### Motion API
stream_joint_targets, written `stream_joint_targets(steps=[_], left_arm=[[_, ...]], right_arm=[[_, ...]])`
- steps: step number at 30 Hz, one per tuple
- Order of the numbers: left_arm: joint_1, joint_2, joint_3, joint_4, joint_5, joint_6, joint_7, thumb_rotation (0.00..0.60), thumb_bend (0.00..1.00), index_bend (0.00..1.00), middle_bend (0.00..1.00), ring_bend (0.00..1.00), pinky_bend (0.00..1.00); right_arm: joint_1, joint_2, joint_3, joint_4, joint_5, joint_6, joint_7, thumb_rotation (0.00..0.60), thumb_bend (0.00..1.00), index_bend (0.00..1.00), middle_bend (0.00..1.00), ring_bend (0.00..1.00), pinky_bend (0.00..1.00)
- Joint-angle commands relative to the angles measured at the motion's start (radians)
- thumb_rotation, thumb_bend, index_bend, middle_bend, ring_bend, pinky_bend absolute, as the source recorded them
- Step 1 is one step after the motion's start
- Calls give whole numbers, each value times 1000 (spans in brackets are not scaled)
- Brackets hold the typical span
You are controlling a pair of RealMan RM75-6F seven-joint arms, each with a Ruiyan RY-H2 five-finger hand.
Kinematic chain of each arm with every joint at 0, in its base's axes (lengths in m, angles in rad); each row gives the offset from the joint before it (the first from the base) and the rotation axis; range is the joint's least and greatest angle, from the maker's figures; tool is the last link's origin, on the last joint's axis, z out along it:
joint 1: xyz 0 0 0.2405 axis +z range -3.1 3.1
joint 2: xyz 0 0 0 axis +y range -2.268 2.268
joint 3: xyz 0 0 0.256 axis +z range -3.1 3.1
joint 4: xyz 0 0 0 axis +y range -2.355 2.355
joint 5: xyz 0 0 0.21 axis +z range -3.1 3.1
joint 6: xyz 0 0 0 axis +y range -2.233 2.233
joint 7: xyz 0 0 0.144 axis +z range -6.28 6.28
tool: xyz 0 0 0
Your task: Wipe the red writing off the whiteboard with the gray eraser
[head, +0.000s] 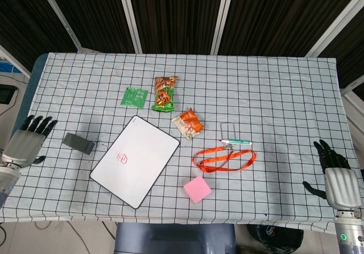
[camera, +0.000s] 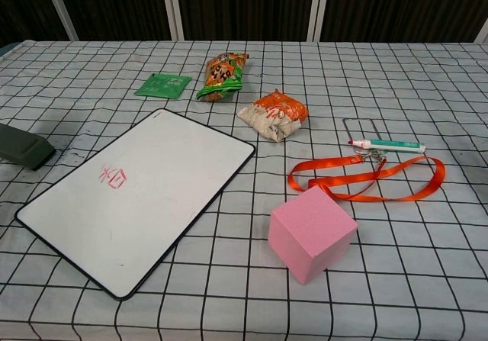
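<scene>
A black-framed whiteboard (head: 136, 160) (camera: 137, 196) lies tilted on the checked cloth, with small red writing (head: 121, 157) (camera: 113, 176) near its left side. The gray eraser (head: 78, 143) (camera: 23, 146) lies flat just left of the board. My left hand (head: 25, 142) hovers at the table's left edge, a short way left of the eraser, fingers spread and empty. My right hand (head: 334, 173) is at the front right edge, fingers apart, holding nothing. Neither hand appears in the chest view.
A pink foam cube (head: 197, 189) (camera: 312, 233) sits right of the board. An orange lanyard (head: 223, 158), a marker (head: 235, 142), an orange snack bag (head: 188, 122), a second snack bag (head: 164, 93) and a green packet (head: 134, 97) lie beyond.
</scene>
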Motion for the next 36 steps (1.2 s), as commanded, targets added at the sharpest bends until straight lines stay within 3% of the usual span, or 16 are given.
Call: stream_joint_targets(steps=[1, 15, 23, 36], left_arm=[[-41, -45, -2, 57, -16, -47, -3, 600, 133, 14, 62, 0, 0], [-106, -208, 39, 264, 38, -97, -88, 600, 226, 163, 179, 0, 0], [-130, -262, 63, 345, 99, -90, -206, 600, 229, 213, 220, 0, 0], [-151, -336, 99, 446, 168, -49, -281, 600, 218, 313, 305, 0, 0]], right_arm=[[1, -1, 1, -1, 3, -1, -3, 600, 132, 7, 91, 190, 224], [0, 1, 2, -2, 7, -4, 2, 600, 132, 7, 91, 190, 224], [1, 2, 3, -4, 10, -6, 4, 600, 132, 7, 91, 190, 224], [1, 4, 4, -6, 15, -10, 5, 600, 133, 7, 91, 190, 224]])
